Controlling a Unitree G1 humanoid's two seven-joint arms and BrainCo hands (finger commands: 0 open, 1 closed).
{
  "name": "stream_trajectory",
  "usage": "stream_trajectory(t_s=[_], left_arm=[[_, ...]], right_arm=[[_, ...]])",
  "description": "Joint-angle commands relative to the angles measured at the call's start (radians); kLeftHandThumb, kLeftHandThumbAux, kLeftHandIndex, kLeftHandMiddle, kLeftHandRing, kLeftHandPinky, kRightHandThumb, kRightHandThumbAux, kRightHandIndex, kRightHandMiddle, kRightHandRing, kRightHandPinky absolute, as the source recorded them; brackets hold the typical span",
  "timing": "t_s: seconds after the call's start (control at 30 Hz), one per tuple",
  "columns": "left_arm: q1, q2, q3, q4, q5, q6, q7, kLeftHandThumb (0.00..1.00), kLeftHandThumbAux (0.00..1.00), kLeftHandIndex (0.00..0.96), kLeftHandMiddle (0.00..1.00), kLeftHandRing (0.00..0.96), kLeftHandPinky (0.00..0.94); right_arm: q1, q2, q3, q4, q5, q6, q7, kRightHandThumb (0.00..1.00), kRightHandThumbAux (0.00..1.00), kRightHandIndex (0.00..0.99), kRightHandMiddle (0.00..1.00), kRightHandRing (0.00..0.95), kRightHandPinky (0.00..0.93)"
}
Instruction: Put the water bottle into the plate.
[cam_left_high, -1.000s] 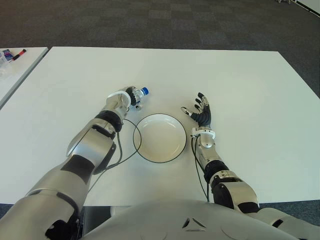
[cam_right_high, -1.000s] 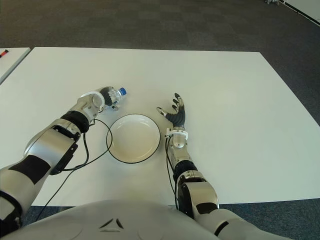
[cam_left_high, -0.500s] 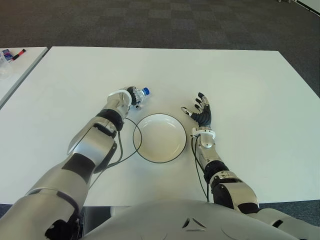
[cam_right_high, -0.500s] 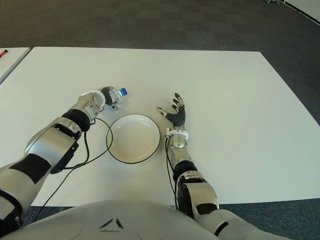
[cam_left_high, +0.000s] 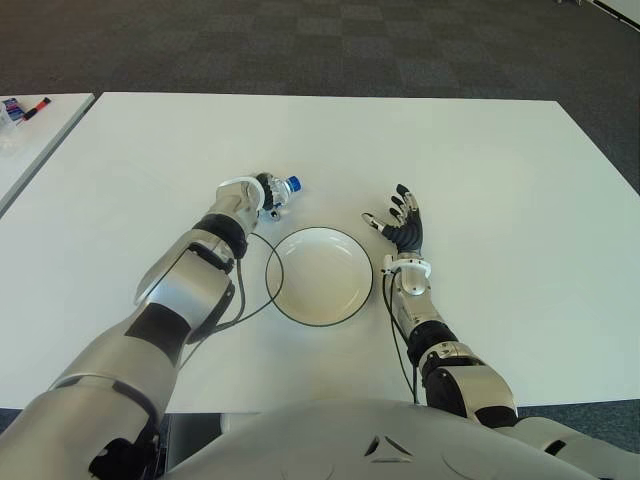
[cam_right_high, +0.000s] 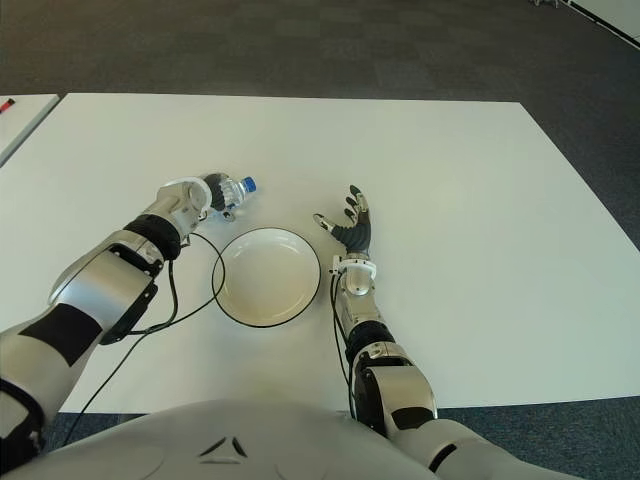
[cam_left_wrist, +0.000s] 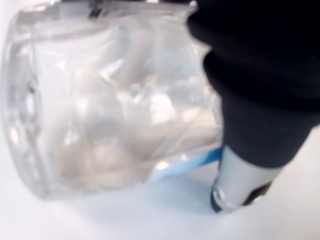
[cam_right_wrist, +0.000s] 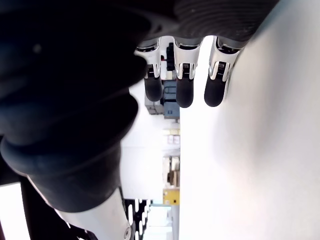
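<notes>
Left eye view: left hand (cam_left_high: 262, 194) open around water bottle (cam_left_high: 281, 191) on white table (cam_left_high: 480, 160); right hand (cam_left_high: 402, 226) spread.

I note a clear, crinkled plastic water bottle (cam_left_wrist: 110, 105), a glossy white plate (cam_left_high: 319, 275), and a smooth matt white counter (cam_left_high: 480, 160).

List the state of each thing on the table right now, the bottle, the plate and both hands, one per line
water bottle: lying on its side on the table, blue cap on, between the left hand's open fingers, beyond the plate's left rim
plate: upright on the table, nothing in it
left hand: fingers spread around the bottle
right hand: fingers spread, holding nothing, just right of the plate
table: white, bearing both
</notes>
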Motion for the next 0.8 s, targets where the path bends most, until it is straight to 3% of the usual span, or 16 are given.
stream_trajectory(t_s=[0.03, 0.07, 0.2, 0.37, 0.8], left_arm=[[0.079, -0.011, -0.032, 0.043, 0.015, -0.010, -0.056, 0.193, 0.832, 0.033, 0.010, 0.023, 0.140], [0.081, -0.008, -0.038, 0.041, 0.020, -0.021, -0.052, 0.377, 0.787, 0.172, 0.064, 0.084, 0.196], [0.098, 0.012, -0.073, 0.034, 0.055, -0.088, -0.005, 0.644, 0.720, 0.375, 0.200, 0.221, 0.323], [0.101, 0.014, -0.084, 0.038, 0.068, -0.108, 0.029, 0.709, 0.702, 0.425, 0.266, 0.289, 0.368], [0.101, 0.007, -0.072, 0.051, 0.068, -0.104, 0.043, 0.726, 0.697, 0.433, 0.369, 0.385, 0.407]], right_arm=[[0.032, 0.015, -0.016, 0.011, 0.031, 0.033, 0.014, 0.000, 0.946, 0.119, 0.106, 0.109, 0.157], [0.032, 0.016, -0.018, 0.010, 0.035, 0.033, 0.016, 0.000, 0.948, 0.118, 0.105, 0.108, 0.157], [0.033, 0.022, -0.026, 0.003, 0.047, 0.033, 0.027, 0.000, 0.946, 0.115, 0.101, 0.104, 0.156], [0.034, 0.024, -0.032, 0.000, 0.050, 0.033, 0.029, 0.000, 0.940, 0.113, 0.100, 0.103, 0.157], [0.033, 0.028, -0.038, -0.003, 0.050, 0.026, 0.020, 0.000, 0.935, 0.111, 0.102, 0.105, 0.162]])
